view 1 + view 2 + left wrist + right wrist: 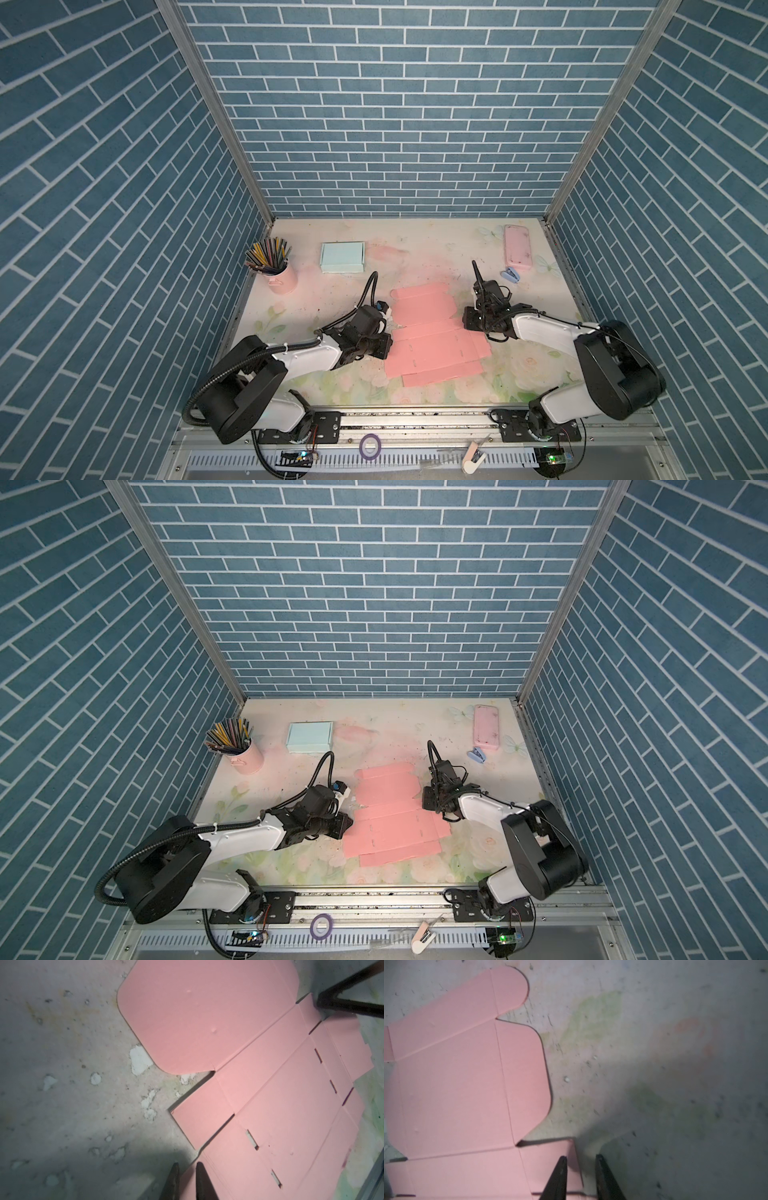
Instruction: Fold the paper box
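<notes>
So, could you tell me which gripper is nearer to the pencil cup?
Left. The left gripper is at the left edge of the pink sheet, with the pencil cup behind it to the left. The right gripper is at the sheet's opposite edge, farther from the cup.

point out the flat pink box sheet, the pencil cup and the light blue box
pink box sheet (432, 338): in a top view, on its middle panel
pencil cup (286, 277): in a top view, on its pink side wall
light blue box (342, 257): in a top view, on its top face
</notes>
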